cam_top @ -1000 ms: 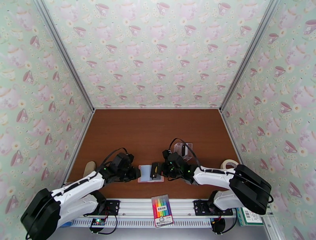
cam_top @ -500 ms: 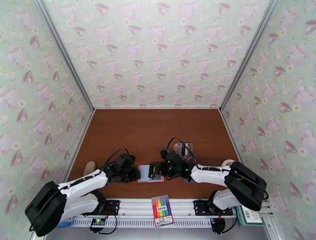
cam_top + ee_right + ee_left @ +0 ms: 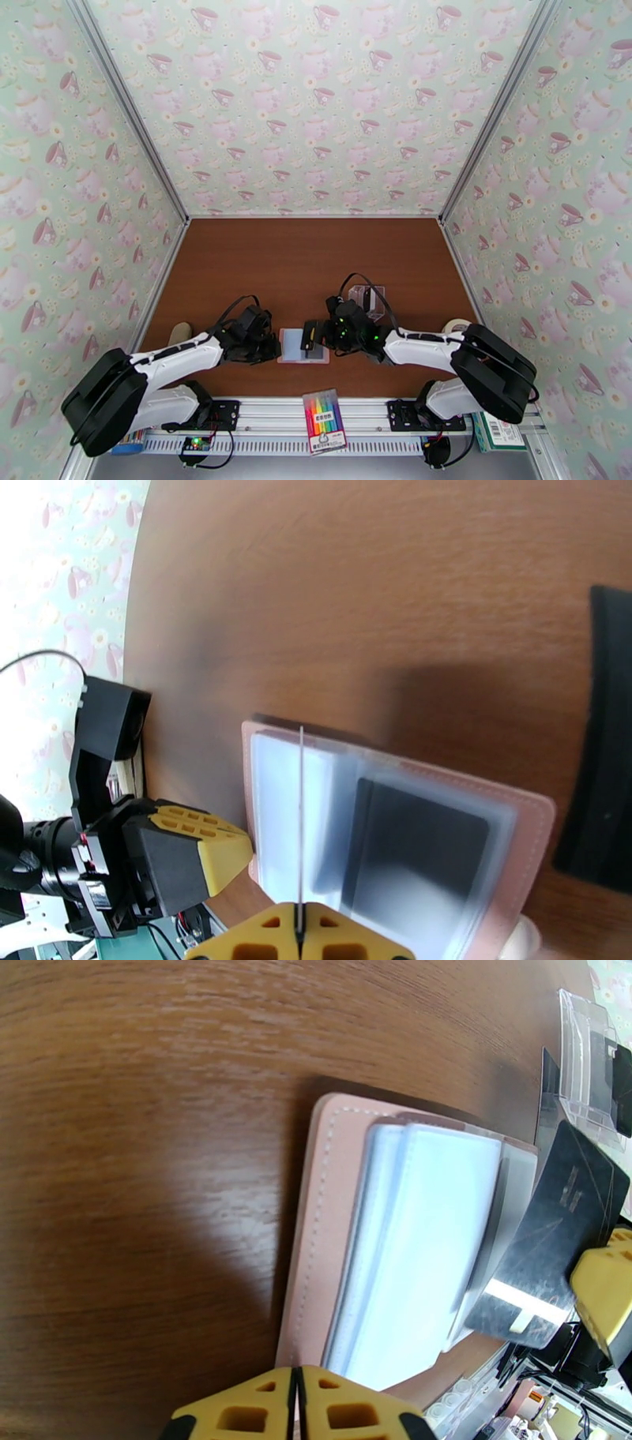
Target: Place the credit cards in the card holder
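The card holder (image 3: 291,344) lies open on the table between the two arms, pink outside (image 3: 312,1228) with clear sleeves (image 3: 276,811). One dark credit card (image 3: 415,839) sits inside a sleeve. My right gripper (image 3: 314,339) is shut on another black credit card (image 3: 565,1220), held on edge above the sleeves and seen as a thin line (image 3: 301,811) in the right wrist view. My left gripper (image 3: 274,347) is shut, its yellow fingertips (image 3: 261,1414) against the holder's left edge. I cannot tell if they pinch the cover.
A clear plastic box (image 3: 368,300) with dark cards (image 3: 549,1094) stands just behind the right gripper. A tape roll (image 3: 457,326) lies at the right wall, a beige object (image 3: 180,333) at the left, and a marker pack (image 3: 324,421) on the front rail.
The left gripper has stayed at about the same spot by the holder's edge, and its jaws are now shut. The right gripper with its card has barely shifted.
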`<action>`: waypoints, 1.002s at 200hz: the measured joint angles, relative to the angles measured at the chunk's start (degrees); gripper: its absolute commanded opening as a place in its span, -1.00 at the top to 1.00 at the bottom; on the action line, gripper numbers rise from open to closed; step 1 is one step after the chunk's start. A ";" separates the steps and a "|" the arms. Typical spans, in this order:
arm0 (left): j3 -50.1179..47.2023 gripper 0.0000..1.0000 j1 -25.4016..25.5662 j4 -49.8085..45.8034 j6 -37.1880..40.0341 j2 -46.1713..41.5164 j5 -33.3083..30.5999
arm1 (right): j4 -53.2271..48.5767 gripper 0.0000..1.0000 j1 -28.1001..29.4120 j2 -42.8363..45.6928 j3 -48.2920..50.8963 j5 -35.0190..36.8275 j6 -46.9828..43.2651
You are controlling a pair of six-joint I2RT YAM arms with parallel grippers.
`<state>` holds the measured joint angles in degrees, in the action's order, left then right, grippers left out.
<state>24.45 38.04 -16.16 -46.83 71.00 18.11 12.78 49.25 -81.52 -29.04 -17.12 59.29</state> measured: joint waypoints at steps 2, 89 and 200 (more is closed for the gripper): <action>0.00 0.75 0.02 0.00 0.00 0.00 0.02 | -0.02 1.00 -0.09 0.07 0.02 -0.02 0.00; 0.07 0.76 0.09 0.61 -0.02 0.31 0.00 | 0.15 1.00 -0.55 -0.39 0.59 0.22 -0.02; 0.13 0.77 1.16 2.75 -0.07 1.42 -0.59 | 0.85 1.00 -0.52 -1.70 0.87 0.13 -0.11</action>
<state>24.58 39.20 -13.41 -46.89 72.42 17.52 13.63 48.73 -83.22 -28.16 -16.99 59.18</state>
